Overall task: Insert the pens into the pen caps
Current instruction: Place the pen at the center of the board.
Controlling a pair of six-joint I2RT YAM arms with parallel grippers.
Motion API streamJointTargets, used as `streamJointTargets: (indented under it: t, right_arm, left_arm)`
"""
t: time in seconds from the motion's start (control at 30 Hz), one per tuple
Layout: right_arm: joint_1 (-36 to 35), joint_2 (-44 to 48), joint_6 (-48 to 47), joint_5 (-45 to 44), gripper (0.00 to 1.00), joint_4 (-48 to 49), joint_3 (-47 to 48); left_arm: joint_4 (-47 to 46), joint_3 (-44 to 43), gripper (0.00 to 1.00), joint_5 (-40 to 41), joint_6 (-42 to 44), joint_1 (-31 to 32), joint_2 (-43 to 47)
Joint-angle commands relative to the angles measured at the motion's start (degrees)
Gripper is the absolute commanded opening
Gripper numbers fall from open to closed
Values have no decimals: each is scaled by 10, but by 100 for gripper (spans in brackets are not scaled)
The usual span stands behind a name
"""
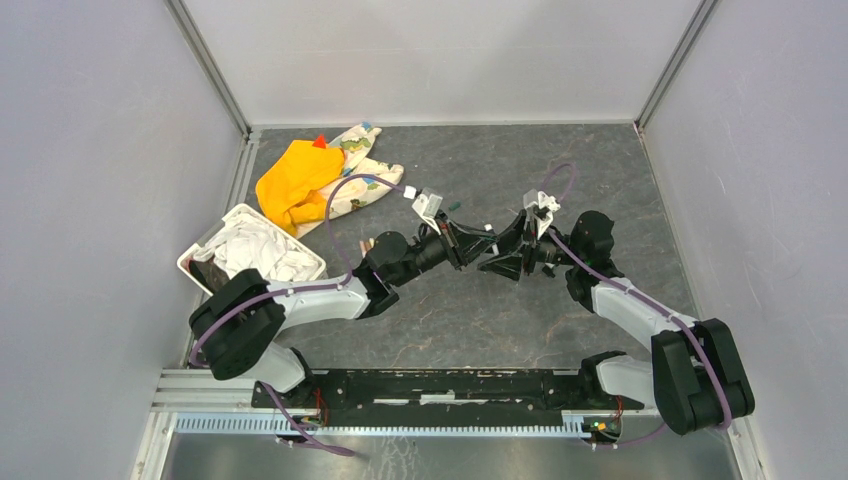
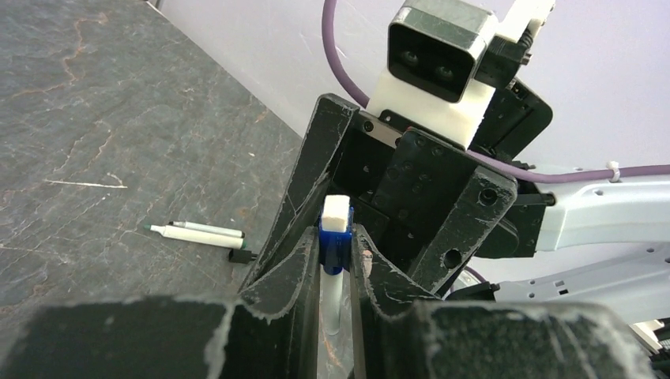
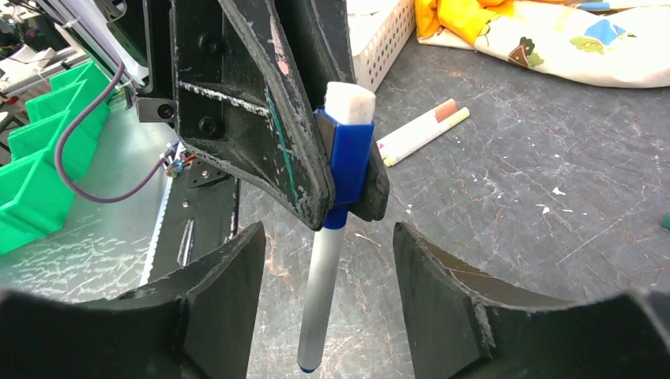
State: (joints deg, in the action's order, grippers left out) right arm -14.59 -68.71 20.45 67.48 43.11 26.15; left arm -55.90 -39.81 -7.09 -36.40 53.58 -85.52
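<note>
Left tool (image 3: 345, 201) pinches the blue pen cap (image 3: 349, 154), with a white-barrelled pen (image 3: 320, 292) hanging from it above the worktop (image 3: 513, 237). Right tool (image 3: 328, 237) stands wide around the barrel, not touching it.

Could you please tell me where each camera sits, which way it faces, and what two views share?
Top external: above and behind the bases, looking down at the table; both arms show, jaws meeting mid-table.
Left wrist: on the left arm, looking along its own left jaws, shut on the blue-capped pen, at the right arm's camera.
Right wrist: on the right arm, looking between its own open right jaws at the left jaws.
Shared: both wrist views show the blue-capped pen.
</note>
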Motion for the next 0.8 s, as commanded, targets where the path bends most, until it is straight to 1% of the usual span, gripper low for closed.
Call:
streamJointTargets:
  t: [0.0,0.03,0.17,0.27,0.33,0.4,0.47,0.6,0.63,0.7,0.77]
  right_arm:
    - [-1,7,-62,-1,69,-59,37]
    - [-3,8,-86,-2,71,-80,45]
    - [-2,4,-199,-11,75,-221,87]
    - [-1,3,-301,-31,77,-324,121]
    - [2,5,-353,-48,78,-374,138]
    - [8,9,-363,-54,79,-385,140]
    - [17,10,-364,-55,79,-385,140]
    - [29,4,-364,-57,79,-389,143]
    - [31,3,-363,-58,79,-390,144]
    - [34,0,-361,-59,79,-390,144]
    - [37,-1,-360,-58,79,-389,144]
  left_arm:
    - [16,6,2,17,9,-5,26]
    - [26,13,2,22,9,-7,32]
    - [87,33,2,45,12,-18,65]
    - [168,42,2,76,22,-24,94]
    - [247,44,2,106,33,-25,114]
    - [325,43,2,150,35,-26,133]
    - [399,41,2,217,23,-26,150]
    - [542,25,2,327,-31,-29,158]
    - [584,19,2,343,-42,-31,155]
    - [617,9,2,356,-55,-37,145]
    - [630,1,2,355,-59,-46,131]
